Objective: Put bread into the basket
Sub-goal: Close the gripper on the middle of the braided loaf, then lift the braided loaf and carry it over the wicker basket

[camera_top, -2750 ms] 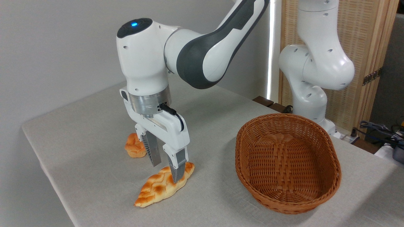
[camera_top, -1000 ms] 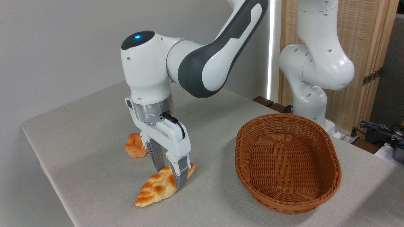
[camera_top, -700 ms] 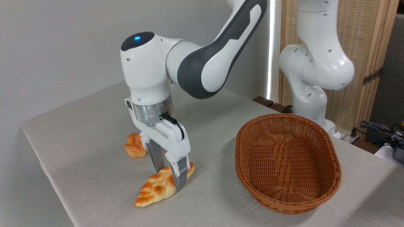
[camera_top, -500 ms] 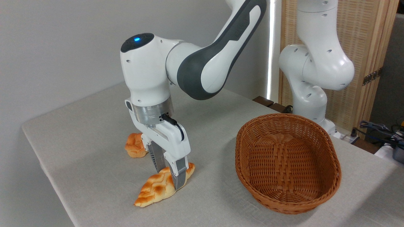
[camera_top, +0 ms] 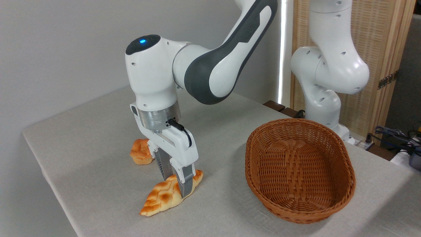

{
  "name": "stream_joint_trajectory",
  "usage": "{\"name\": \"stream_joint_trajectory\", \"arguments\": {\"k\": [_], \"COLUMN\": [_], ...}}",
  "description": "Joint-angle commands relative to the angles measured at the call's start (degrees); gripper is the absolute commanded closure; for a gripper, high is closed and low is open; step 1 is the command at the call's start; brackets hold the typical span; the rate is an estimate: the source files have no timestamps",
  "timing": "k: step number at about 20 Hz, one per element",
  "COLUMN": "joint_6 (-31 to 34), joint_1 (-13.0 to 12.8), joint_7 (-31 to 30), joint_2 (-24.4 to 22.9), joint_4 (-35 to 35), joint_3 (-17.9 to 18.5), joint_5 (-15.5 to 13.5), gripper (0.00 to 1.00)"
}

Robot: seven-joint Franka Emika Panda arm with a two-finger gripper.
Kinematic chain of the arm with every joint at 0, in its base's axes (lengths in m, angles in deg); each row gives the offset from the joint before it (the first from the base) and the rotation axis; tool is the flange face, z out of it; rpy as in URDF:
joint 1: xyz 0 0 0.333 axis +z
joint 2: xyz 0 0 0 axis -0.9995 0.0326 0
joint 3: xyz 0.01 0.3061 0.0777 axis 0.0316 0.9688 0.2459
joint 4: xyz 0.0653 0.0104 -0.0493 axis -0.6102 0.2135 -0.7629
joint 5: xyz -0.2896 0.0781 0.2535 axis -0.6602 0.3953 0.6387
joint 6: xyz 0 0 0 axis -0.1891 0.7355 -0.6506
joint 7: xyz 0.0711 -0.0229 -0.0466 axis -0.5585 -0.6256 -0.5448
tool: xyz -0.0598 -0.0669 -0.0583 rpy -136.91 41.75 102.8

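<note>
The bread (camera_top: pixel 161 197), a long braided golden loaf, lies on the grey tablecloth at the front left, pointing from lower left to upper right. My gripper (camera_top: pixel 177 184) comes down from above onto the loaf's right half. Its two fingers are at the loaf's sides, one behind and one in front, but it is not yet shut on the bread. The loaf's left end rests on the cloth. The basket (camera_top: pixel 296 218), oval brown wicker, stands empty to the right, about a hand's width from the loaf.
A small round knotted bun (camera_top: pixel 139 155) sits just behind and left of my gripper. A second white robot arm (camera_top: pixel 329 72) stands behind the basket. The table's front-left edge (camera_top: pixel 59 200) runs close to the loaf. Cables lie at the far right.
My gripper came down over the loaf with its fingers apart, then the fingers began to draw together. In the last half second the wrist came down a little; the loaf has barely moved.
</note>
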Motion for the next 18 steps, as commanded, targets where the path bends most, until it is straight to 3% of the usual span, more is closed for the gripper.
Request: {"name": "stream_joint_trajectory", "arguments": {"k": [1, 7, 12, 18], "joint_6": [-1.32, 0.7, 14.13, 32.49], "joint_1": [-0.31, -0.22, -0.22, -0.48], "joint_7": [0.27, 0.27, 1.32, 17.12], "joint_2": [0.13, -1.36, -6.53, -19.97], "joint_4": [0.14, -1.96, -8.91, -6.28], "joint_3": [0.14, 0.4, 0.67, 2.33], "joint_5": [0.55, -0.07, -2.53, -2.62], "gripper": [0.69, 0.68, 0.67, 0.67]}}
